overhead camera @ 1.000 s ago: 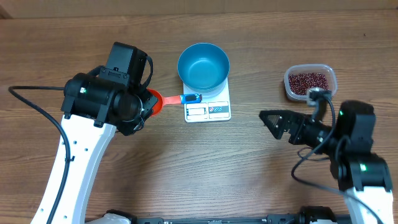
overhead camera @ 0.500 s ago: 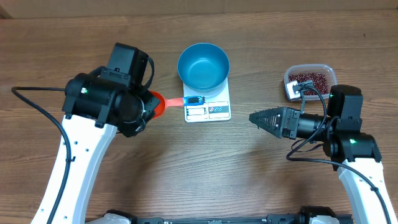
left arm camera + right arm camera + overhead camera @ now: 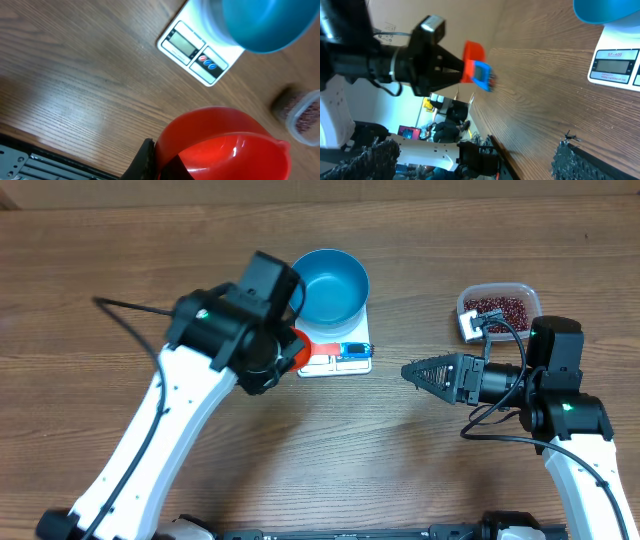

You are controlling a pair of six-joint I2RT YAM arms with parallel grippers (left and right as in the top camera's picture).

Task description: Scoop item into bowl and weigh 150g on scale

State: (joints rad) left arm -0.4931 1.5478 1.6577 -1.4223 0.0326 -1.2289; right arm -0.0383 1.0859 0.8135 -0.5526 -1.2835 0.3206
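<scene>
A brown wooden table (image 3: 120, 240) is seen under everything, with a small flat white rectangular kitchen scale (image 3: 192, 52) lying near its far middle. From the left of the scale, the left gripper (image 3: 288, 352) is brought up close and is clamped shut on a red plastic scoop with a blue end (image 3: 330, 350). To the right of the scale, near but apart, the right gripper (image 3: 408, 370) is pointed at it with its jaws spread wide and nothing between them. A round deep blue bowl (image 3: 335, 285) is set on the scale's back part. A clear rounded-rectangular plastic tub (image 3: 535, 305) is placed well to the right of the scale. The scoop is held over the scale's front edge; it does not touch the scale. The small dark red beans (image 3: 500, 308) are heaped in the tub.
</scene>
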